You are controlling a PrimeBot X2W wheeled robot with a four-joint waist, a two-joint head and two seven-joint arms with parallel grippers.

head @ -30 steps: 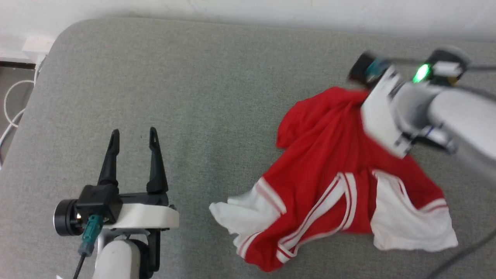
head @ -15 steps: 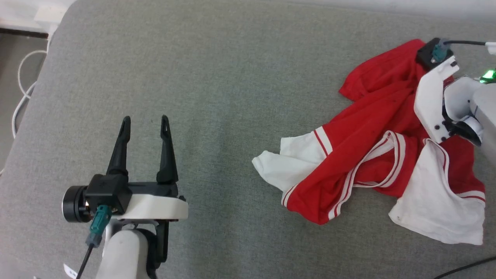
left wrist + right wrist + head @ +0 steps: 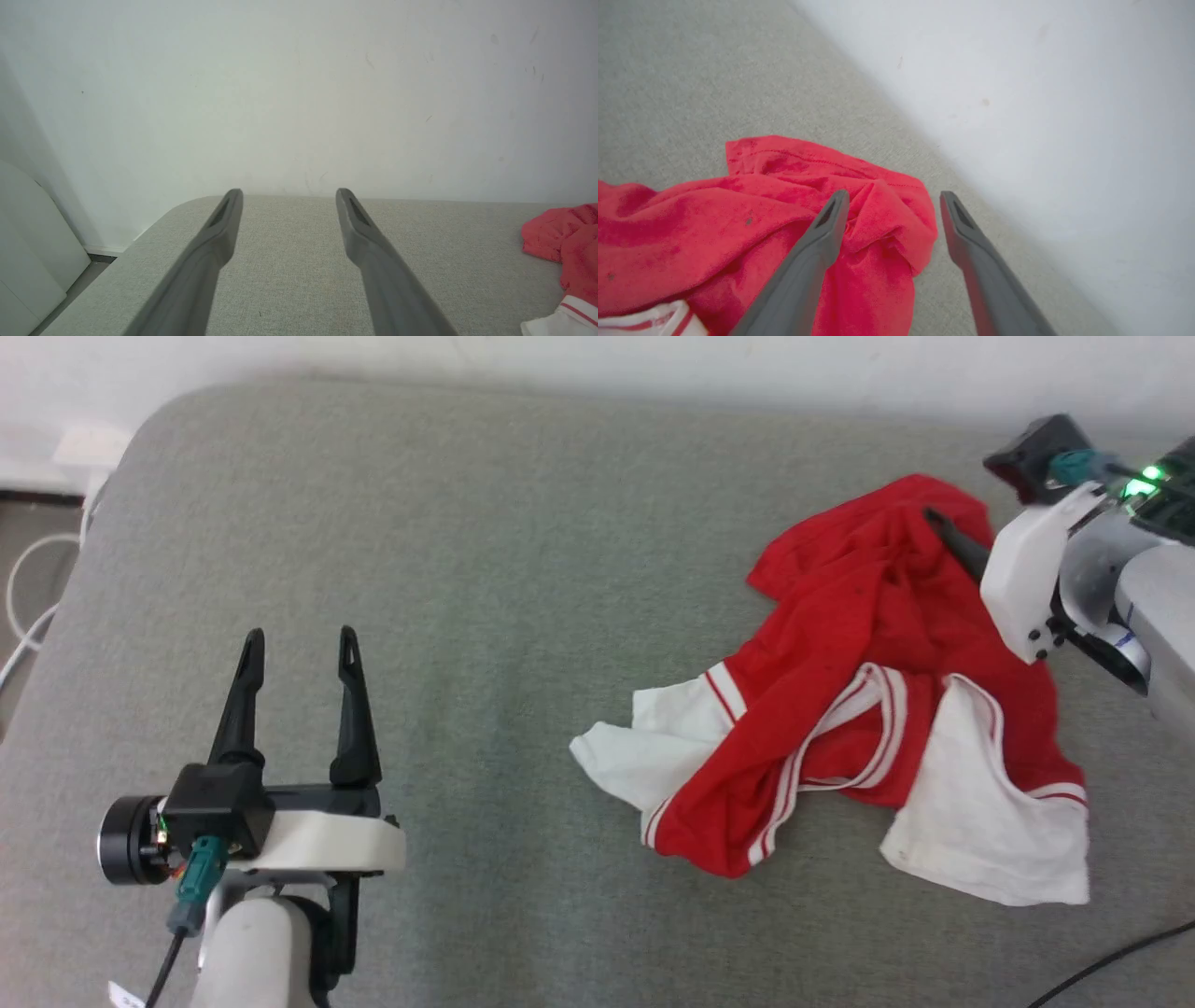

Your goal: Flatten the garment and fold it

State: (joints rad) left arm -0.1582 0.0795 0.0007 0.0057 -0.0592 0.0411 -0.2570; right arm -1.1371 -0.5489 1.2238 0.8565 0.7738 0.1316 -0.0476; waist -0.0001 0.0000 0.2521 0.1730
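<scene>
The garment [image 3: 840,635] lies crumpled on the right part of the grey padded surface [image 3: 560,569]. Its red body is bunched toward the far side. One white sleeve trails to the near left, another spreads at the near right, and the striped collar band loops between them.

The right arm comes in from the right edge as a pale forearm with a white wrist housing and a green light. It is angled leftward over the garment's far right part. The right gripper [image 3: 893,198] has its fingers spread apart with nothing pinched between them. In the right wrist view, one finger hangs over a red fold and the other over bare grey surface just beside the cloth's edge.

The left gripper [image 3: 301,639] sits at the near left, well apart from the garment. Its two dark fingers point toward the far side, spread wide and empty, above bare surface.

A broad bare stretch of grey lies between the left gripper and the garment, and more to the far left. The surface's far edge meets the white wall [image 3: 597,359], with the garment's far fold near it. The far left corner is rounded, and beyond it a white cable [image 3: 23,607] lies on the floor. A black cable [image 3: 1111,961] crosses the near right corner.
</scene>
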